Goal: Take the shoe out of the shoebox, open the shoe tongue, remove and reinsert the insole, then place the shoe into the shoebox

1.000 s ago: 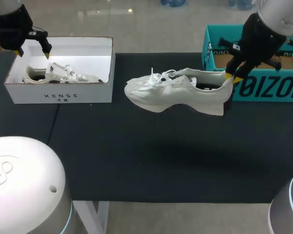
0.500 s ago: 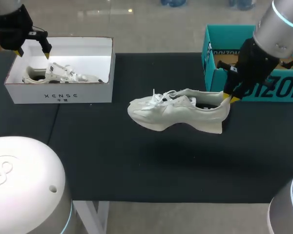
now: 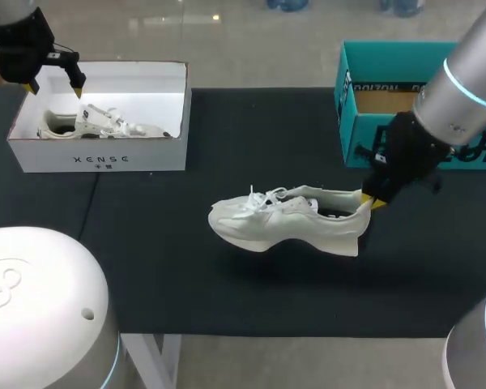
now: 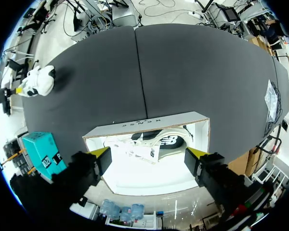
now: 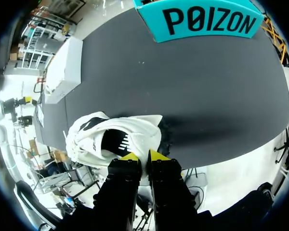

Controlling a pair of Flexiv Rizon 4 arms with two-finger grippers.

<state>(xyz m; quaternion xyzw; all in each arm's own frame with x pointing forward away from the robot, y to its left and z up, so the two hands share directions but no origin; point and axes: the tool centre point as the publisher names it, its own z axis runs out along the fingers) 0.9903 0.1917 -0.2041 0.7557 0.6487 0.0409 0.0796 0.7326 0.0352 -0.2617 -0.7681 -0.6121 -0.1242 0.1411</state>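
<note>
Right gripper [image 3: 371, 199] is pinching the shoe [image 3: 283, 220] by its heel at the table's [image 3: 227, 130] middle, outside the shoebox [image 3: 352, 121]; tongue, insole and return steps are pending. Left gripper [image 3: 57, 89] is hanging open.

White shoe [image 3: 287, 220] at middle of table [image 3: 227, 300], toe leftward, heel pinched by right gripper [image 3: 371, 200]; teal shoebox [image 3: 389, 61] at far right corner; left gripper [image 3: 57, 87], fingers spread, above white box [image 3: 97, 156] at far left corner, second shoe [image 3: 105, 123] inside.
</note>
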